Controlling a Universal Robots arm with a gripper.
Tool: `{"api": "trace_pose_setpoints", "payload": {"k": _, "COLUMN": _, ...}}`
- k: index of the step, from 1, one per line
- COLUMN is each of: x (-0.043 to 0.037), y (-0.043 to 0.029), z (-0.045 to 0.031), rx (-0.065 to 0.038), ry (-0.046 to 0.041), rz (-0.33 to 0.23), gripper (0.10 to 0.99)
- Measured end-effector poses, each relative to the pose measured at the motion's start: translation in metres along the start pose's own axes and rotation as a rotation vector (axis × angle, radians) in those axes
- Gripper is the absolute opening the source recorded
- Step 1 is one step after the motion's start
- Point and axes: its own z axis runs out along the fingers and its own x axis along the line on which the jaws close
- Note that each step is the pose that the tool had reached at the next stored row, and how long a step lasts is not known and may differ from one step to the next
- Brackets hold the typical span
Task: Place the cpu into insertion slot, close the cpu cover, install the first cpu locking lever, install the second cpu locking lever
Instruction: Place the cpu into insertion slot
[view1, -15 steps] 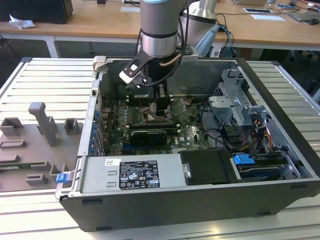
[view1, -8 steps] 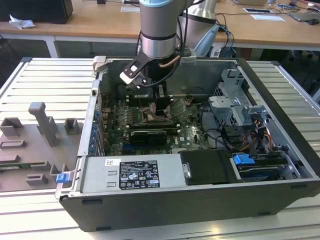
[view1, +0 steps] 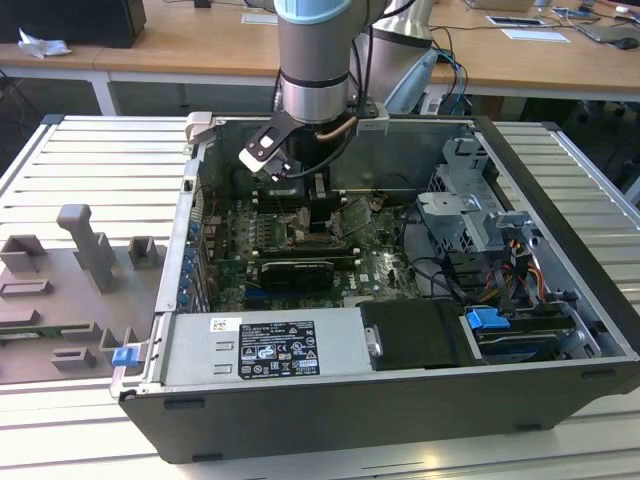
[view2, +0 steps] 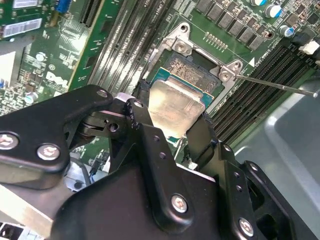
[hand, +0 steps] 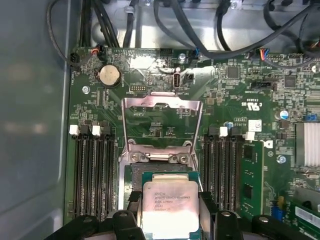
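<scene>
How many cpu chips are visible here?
1. The cpu is between the fingers of the gripper at the insertion slot, beside the open cpu cover. The arm could hide others.

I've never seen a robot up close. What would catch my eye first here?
A big grey robot arm reaches down into an open black computer case. At its tip, the black end effector pinches a small square silvery chip at the metal-rimmed socket, whose thin silvery frame cover lies flipped open beyond.
</scene>
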Motion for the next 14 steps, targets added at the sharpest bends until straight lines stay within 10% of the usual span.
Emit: {"api": "trace_pose_setpoints", "payload": {"k": 14, "x": 0.0063, "y": -0.0037, "z": 0.0188, "rx": 0.000, "ry": -0.0027, "rz": 0.044, "gripper": 0.541}}
